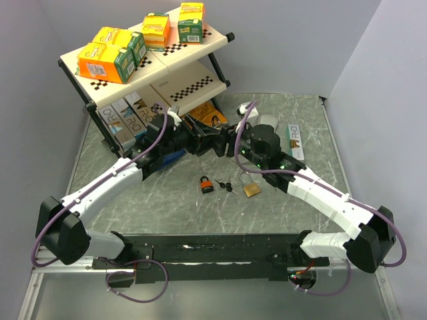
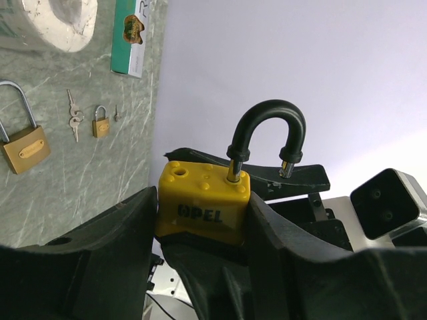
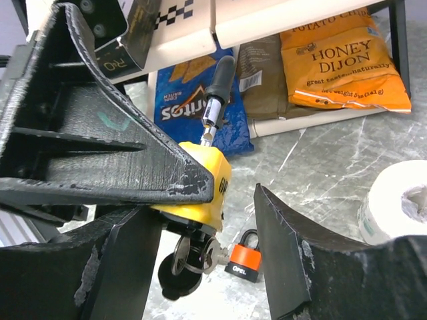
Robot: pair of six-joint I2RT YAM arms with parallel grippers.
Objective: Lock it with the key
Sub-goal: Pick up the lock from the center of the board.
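At the left edge of the grey marbled table (image 1: pixel 167 200) stands a cream two-tier shelf rack (image 1: pixel 190 83) of snack boxes and crisp bags, which plays no part in this job. Just right of it, the left gripper (image 2: pixel 203 200) is lifted clear of the table and clamped on the yellow plastic-cased padlock (image 3: pixel 203 177), one finger on each narrow side. That grip leaves both ends free, which looks like the reason for it. The black-sleeved steel shackle (image 2: pixel 268 115) sticks out at one end. It is sprung open, with one leg seated in the body and the other hanging outside it. At the opposite end, the black-headed key (image 3: pixel 177 270) sits in the keyway with a ring and a spare key dangling from it. Held in the air like this, the keyed end is offered straight to the other arm. The right gripper (image 3: pixel 203 213) has its fingers parted on either side of that end and grips nothing. The key head lies in the gap nearer one finger, and I judge the next move is to pinch it. Below, on the table, lie a small orange padlock (image 1: pixel 207 185), a loose bunch of keys (image 1: pixel 227 187) and a brass padlock (image 1: pixel 252 189), all spare to this task. A white roll (image 1: pixel 267 122) lies farther right.
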